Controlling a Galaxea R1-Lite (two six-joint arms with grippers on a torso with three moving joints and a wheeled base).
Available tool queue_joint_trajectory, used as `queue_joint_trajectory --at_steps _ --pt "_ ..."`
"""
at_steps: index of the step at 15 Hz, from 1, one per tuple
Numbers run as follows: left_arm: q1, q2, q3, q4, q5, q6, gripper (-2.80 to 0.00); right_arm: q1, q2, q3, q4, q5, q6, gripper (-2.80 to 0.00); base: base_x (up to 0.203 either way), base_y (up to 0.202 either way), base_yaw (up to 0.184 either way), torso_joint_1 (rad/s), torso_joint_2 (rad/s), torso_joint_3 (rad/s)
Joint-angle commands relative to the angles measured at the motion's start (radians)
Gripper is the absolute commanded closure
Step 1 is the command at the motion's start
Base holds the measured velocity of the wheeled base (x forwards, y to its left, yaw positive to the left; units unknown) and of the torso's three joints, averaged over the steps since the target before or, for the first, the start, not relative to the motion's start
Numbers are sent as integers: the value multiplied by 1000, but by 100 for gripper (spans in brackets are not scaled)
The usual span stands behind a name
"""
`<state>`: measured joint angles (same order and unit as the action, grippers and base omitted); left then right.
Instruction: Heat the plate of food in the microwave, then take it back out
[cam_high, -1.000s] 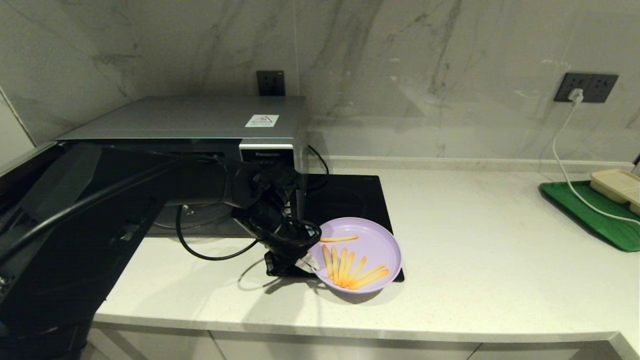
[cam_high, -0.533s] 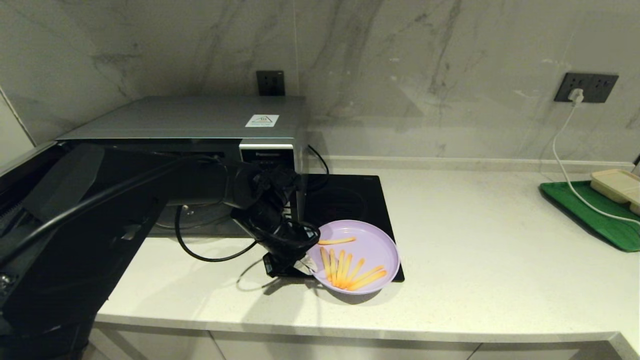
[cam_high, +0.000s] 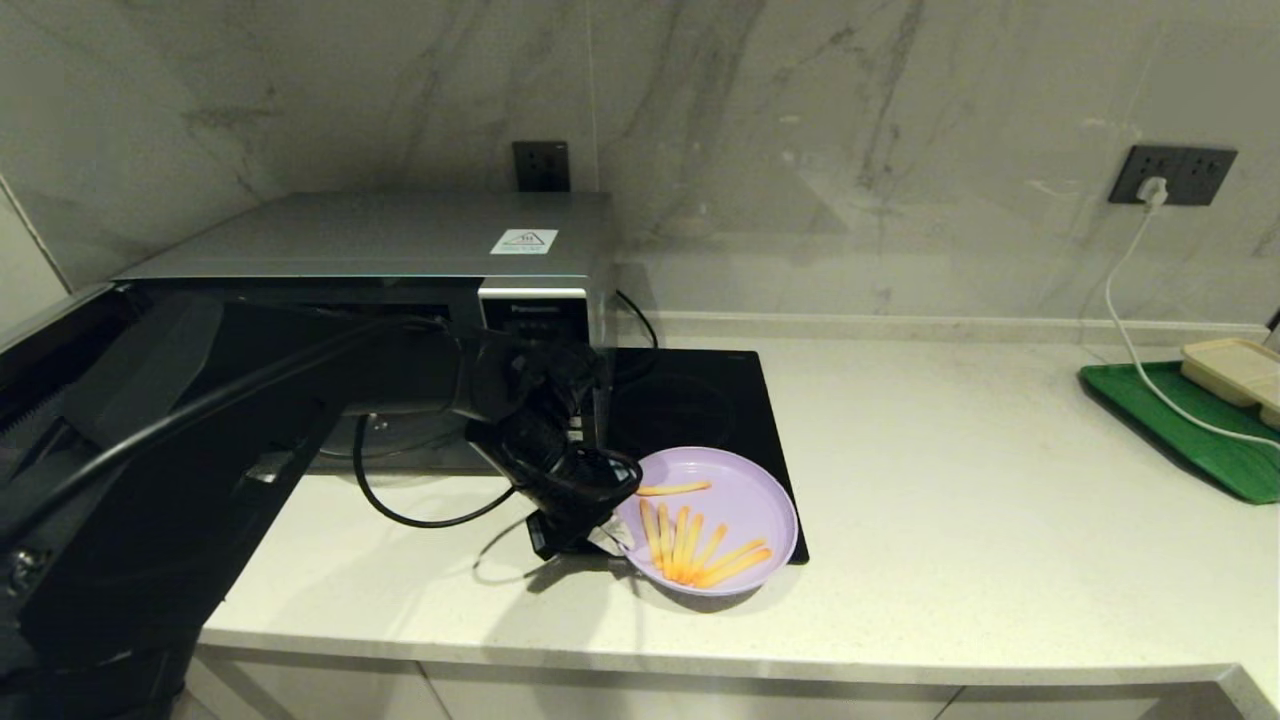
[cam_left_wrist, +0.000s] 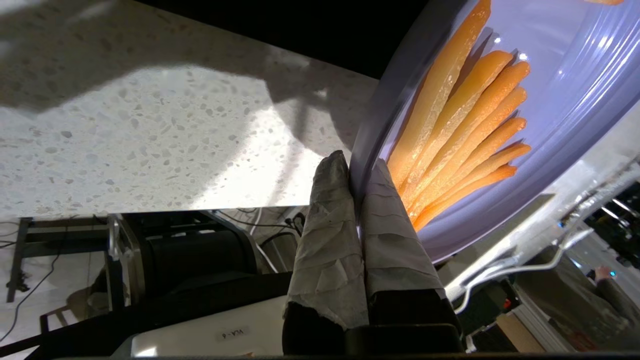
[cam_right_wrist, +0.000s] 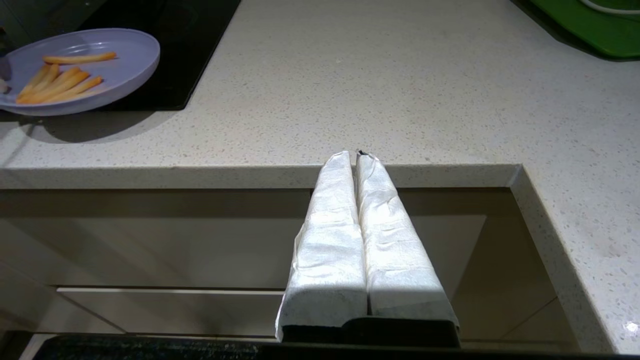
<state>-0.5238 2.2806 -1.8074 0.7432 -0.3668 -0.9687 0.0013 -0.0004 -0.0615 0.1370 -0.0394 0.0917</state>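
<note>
Left gripper (cam_high: 608, 532) clamped on the nine o'clock rim of the round lilac plastic plate of fries (cam_high: 735, 500); right gripper (cam_right_wrist: 357, 156), fingers together, parked in front of and above the counter edge.

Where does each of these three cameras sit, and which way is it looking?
Head view: high on the robot, looking down at the counter and microwave; its black left arm shows.
Left wrist view: behind the left gripper, shut on the rim of the plate of food.
Right wrist view: behind the shut right gripper, in front of the counter and above its top, looking forward and down.
All three show the plate.
</note>
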Motion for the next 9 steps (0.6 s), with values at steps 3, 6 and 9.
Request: queue_joint_trajectory --at_steps 3,6,9 --pt "-26 30 -1 5 93 -4 0 0 0 0 1 -1 0 0 0 0 0 0 0 0" --pt "-28 33 -3 5 97 -1 0 0 -1 0 1 -1 0 0 0 0 0 0 0 0" --pt "-28 32 -6 4 95 -2 0 0 -1 0 1 -1 0 0 0 0 0 0 0 0"
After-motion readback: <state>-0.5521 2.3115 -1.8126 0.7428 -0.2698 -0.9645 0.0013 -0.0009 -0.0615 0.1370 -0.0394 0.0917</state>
